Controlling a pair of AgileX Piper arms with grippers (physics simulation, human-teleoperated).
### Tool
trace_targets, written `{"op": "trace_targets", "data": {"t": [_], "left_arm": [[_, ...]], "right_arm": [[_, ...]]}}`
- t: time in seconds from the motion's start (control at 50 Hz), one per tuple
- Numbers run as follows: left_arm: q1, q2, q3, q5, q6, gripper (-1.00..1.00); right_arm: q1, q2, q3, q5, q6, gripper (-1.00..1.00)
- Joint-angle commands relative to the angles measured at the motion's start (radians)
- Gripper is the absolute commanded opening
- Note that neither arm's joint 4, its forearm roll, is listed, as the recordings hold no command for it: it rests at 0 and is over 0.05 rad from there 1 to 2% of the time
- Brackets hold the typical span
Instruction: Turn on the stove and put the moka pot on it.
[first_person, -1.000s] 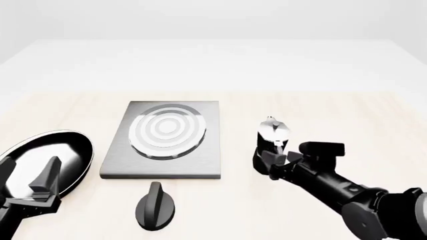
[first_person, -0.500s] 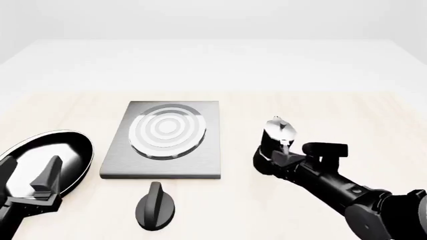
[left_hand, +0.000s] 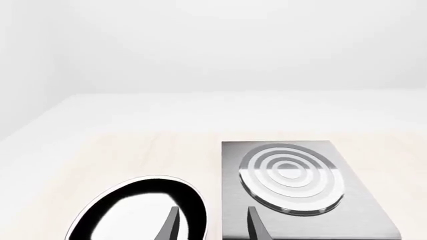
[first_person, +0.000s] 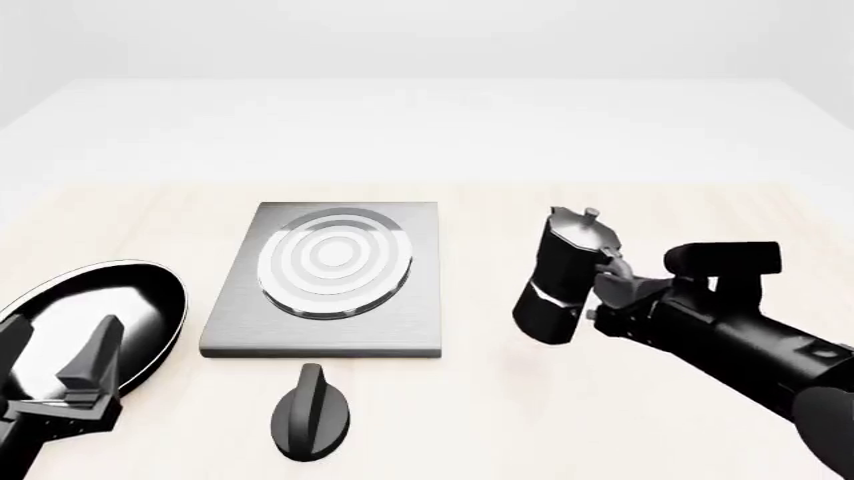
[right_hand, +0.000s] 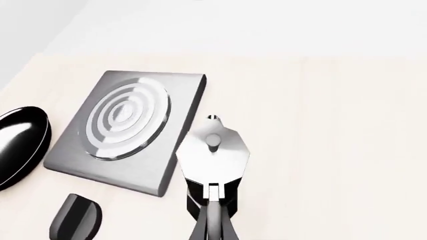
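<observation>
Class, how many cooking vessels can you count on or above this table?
2: the frying pan lies left of the stove; the moka pot is held tilted right of it, in the right gripper.

The stove (first_person: 334, 285) lies mid-worktop (first_person: 561, 400), its knob (first_person: 310, 415) just before it, frying pan (first_person: 100, 320) left, moka pot (first_person: 567, 275) right.

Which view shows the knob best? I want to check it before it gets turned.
The front view: the black oval knob shows whole, lying apart from the stove on its near side. The right wrist view catches the knob partly cut off at the picture's edge. The left wrist view misses it.
</observation>
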Motion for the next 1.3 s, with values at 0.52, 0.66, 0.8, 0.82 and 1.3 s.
{"op": "trace_targets", "data": {"t": [0.52, 0.66, 0.8, 0.82, 1.3], "left_arm": [[0.001, -0.039, 0.000, 0.028, -0.012, 1.00], [0.004, -0.061, 0.000, 0.044, -0.015, 1.00], [0.008, -0.070, 0.001, 0.050, -0.015, 1.00], [0.007, -0.068, 0.001, 0.048, -0.015, 1.00], [0.013, -0.055, 0.001, 0.039, -0.013, 1.00]], "right_arm": [[0.161, 0.000, -0.383, 0.414, -0.167, -1.00], [0.187, 0.055, -0.428, 0.399, -0.195, -1.00], [0.201, 0.095, -0.471, 0.383, -0.206, -1.00], [0.207, 0.106, -0.483, 0.380, -0.210, -1.00], [0.254, 0.247, -0.606, 0.268, -0.257, -1.00]]}}
